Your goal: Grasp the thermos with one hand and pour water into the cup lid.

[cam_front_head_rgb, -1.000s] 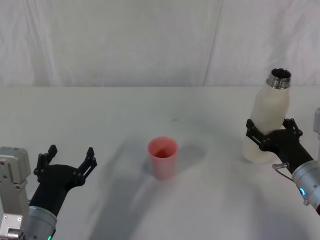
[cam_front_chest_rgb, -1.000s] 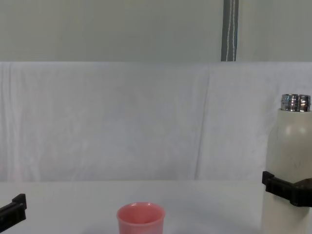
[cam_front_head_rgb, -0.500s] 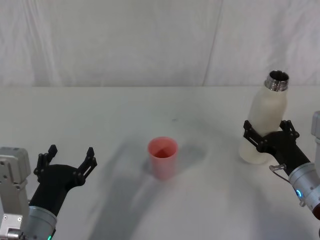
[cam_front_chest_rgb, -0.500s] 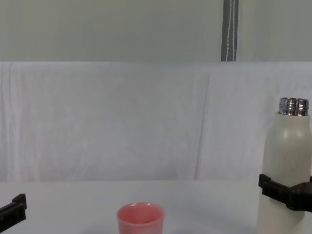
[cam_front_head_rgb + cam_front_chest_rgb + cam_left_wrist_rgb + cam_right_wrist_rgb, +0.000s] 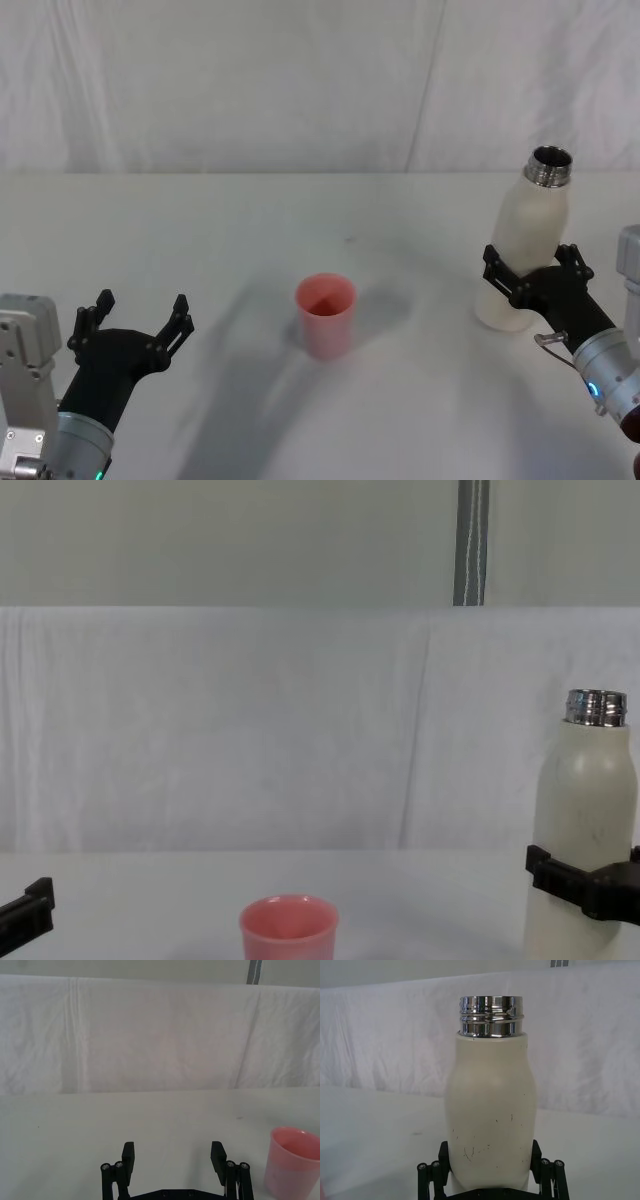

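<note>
The thermos (image 5: 528, 225) is a tall cream-white bottle with an open steel neck, standing upright at the table's right side. My right gripper (image 5: 530, 268) is shut on its lower body, one black finger on each side, as the right wrist view shows close up on the thermos (image 5: 490, 1110). The cup lid (image 5: 325, 315), a small pink cup, stands at the table's middle, well to the left of the thermos (image 5: 590, 800). My left gripper (image 5: 140, 308) hovers open and holding nothing at the near left, with the cup lid (image 5: 292, 1162) off to its right.
A white cloth hangs as a backdrop behind the table. A grey vertical pole (image 5: 472, 540) rises behind the backdrop. Bare tabletop lies between the cup lid and each gripper.
My right gripper has carried the thermos a little to the left, toward the cup lid, and slightly lower in the chest view. The left gripper and the cup lid have stayed put.
</note>
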Controlling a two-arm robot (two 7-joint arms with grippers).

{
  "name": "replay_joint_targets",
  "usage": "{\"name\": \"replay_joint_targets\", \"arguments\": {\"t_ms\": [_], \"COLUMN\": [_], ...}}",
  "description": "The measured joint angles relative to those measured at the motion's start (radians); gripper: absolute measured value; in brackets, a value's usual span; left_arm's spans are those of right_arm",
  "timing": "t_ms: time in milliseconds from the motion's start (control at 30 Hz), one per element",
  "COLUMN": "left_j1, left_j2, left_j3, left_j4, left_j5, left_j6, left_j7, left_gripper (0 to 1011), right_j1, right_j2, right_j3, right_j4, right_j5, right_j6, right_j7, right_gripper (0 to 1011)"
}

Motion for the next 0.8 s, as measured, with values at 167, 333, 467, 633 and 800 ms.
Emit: {"name": "replay_joint_targets", "arguments": {"t_ms": [167,333,467,633,800], "left_j1": [0.000,0.000,0.000,0.000,0.000], "left_j2": [0.000,0.000,0.000,0.000,0.000], "left_j3": [0.000,0.000,0.000,0.000,0.000], "left_j4": [0.000,0.000,0.000,0.000,0.000], "left_j5": [0.000,0.000,0.000,0.000,0.000], "left_j6": [0.000,0.000,0.000,0.000,0.000], "left_j7": [0.000,0.000,0.000,0.000,0.000], "left_gripper": [1001,1001,1001,1001,1001], "right_j1": [0.005,0.011,0.014,0.017,0.016], "right_j2": [0.000,0.000,0.000,-0.001,-0.001], "right_j3": [-0.002,-0.004,-0.005,-0.005,-0.005], "right_j4": [0.009,0.020,0.026,0.029,0.029], "right_j5": [-0.001,-0.001,-0.001,-0.005,-0.005], "right_j6": [-0.004,-0.006,-0.007,-0.012,-0.012], "right_j7": [0.000,0.006,0.007,0.006,0.005], "right_gripper": [950,950,950,950,950]}}
